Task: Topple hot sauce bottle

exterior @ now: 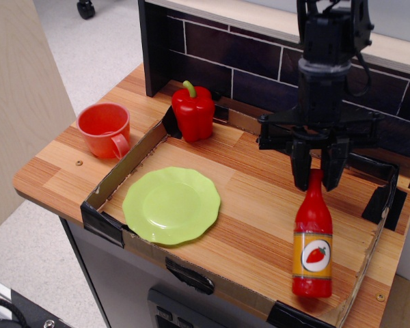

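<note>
The hot sauce bottle [313, 239] is red with an orange band and a white pepper label. It is tilted well over near the front right corner of the cardboard tray [120, 173]. My gripper [316, 179] hangs straight down over it. Its two dark fingers [300, 171] sit on either side of the red cap and hold the bottle by its top.
A green plate [171, 205] lies in the tray's left half. A red bell pepper [193, 113] stands at the tray's back left corner. An orange cup [106, 128] sits outside the tray on the left. A dark tiled wall [212, 68] runs along the back.
</note>
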Controlling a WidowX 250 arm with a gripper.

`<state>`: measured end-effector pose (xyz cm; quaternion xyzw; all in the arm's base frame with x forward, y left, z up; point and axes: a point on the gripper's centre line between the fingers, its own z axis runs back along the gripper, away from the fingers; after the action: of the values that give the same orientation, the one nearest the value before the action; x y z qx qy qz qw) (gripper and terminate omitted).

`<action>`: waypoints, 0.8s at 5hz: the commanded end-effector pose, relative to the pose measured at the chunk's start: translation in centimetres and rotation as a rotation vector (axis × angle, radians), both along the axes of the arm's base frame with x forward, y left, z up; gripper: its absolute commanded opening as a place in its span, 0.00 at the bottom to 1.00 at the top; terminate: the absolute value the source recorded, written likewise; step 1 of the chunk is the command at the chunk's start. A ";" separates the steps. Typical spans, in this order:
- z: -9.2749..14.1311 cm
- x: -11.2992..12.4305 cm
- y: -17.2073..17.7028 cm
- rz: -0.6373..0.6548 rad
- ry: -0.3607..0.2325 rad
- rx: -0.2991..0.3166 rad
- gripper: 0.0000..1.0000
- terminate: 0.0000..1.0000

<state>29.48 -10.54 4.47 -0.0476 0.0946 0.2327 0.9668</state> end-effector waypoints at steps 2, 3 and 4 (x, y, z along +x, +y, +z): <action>-2.3 2.3 -0.5 -0.138 -0.258 0.024 0.00 0.00; -2.2 2.3 -0.5 -0.139 -0.281 0.031 1.00 0.00; -1.7 2.2 -0.4 -0.155 -0.276 0.016 1.00 0.00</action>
<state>30.63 -11.29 0.47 -0.0491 -0.0089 0.1488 0.9876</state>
